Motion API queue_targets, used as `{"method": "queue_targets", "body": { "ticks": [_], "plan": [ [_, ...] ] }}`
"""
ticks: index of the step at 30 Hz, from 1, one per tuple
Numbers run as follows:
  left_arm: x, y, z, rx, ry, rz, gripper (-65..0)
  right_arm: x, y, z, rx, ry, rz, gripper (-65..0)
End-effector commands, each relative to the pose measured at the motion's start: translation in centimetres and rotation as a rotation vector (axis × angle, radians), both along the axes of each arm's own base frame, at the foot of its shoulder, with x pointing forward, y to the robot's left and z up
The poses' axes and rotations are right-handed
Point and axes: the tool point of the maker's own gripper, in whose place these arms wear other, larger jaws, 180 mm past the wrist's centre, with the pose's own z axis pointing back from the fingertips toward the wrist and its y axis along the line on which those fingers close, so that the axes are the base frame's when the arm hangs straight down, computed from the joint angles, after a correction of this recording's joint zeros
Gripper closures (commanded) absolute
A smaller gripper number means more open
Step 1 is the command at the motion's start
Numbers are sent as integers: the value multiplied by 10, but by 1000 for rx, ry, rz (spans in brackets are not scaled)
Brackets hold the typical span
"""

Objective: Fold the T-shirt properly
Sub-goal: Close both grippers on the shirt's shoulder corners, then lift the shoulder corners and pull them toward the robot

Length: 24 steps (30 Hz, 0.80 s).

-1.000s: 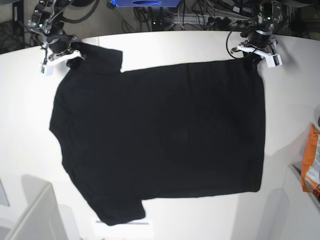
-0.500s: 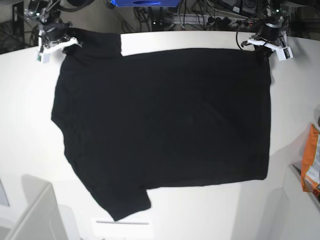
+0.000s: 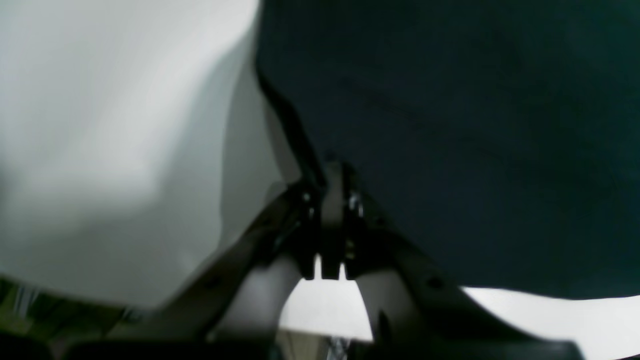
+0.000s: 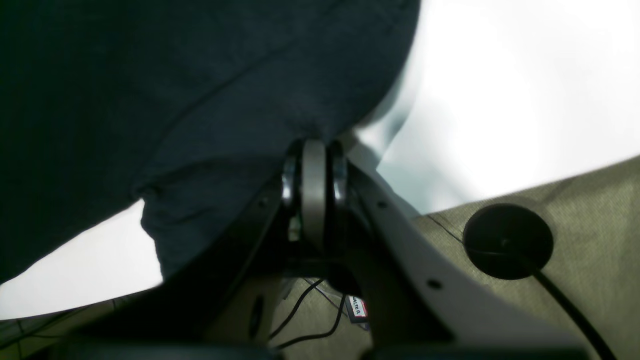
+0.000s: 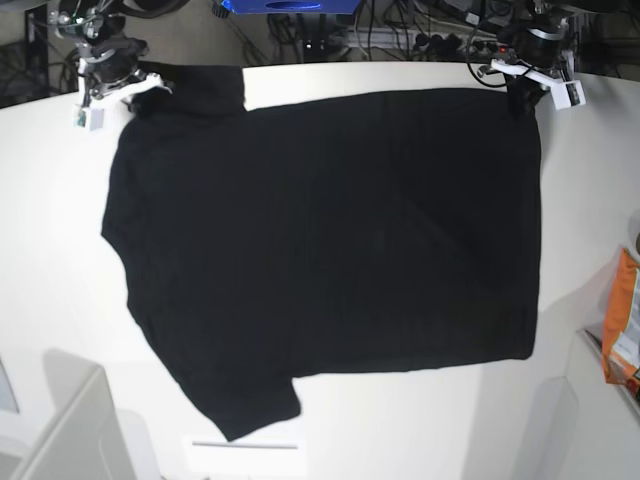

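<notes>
Two-handed grip on the shirt's near edge
The black T-shirt (image 5: 330, 240) lies spread across the middle of the base view; the left gripper (image 3: 325, 185), upper right, and right gripper (image 4: 315, 150), upper left, are closed on its cloth, spaced apart presumably to keep that edge taut for straightening or folding.

White tabletop (image 5: 590, 180) open at right; orange packet (image 5: 622, 318) blocks its edge.

"WALTER" (seemingly), on red-and-white label (image 4: 357, 307) near cables (image 4: 320, 334)
</notes>
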Motion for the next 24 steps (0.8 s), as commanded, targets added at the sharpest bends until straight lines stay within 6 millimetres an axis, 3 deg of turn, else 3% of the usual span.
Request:
{"method": "queue_targets", "body": {
  "ticks": [1, 6, 12, 24],
  "plan": [
    [7, -1, 13, 11, -43, -15, 0, 13, -3, 14, -15, -61, 2, 0],
    [20, -19, 31, -16, -73, -62, 0, 28, -8, 21, -36, -95, 23, 0],
    [37, -28, 28, -51, -40, -80, 0, 48, -9, 27, -33, -97, 44, 0],
    [62, -23, 42, -39, -108, -71, 0, 100, -5, 51, -19, -150, 89, 0]
  ]
}}
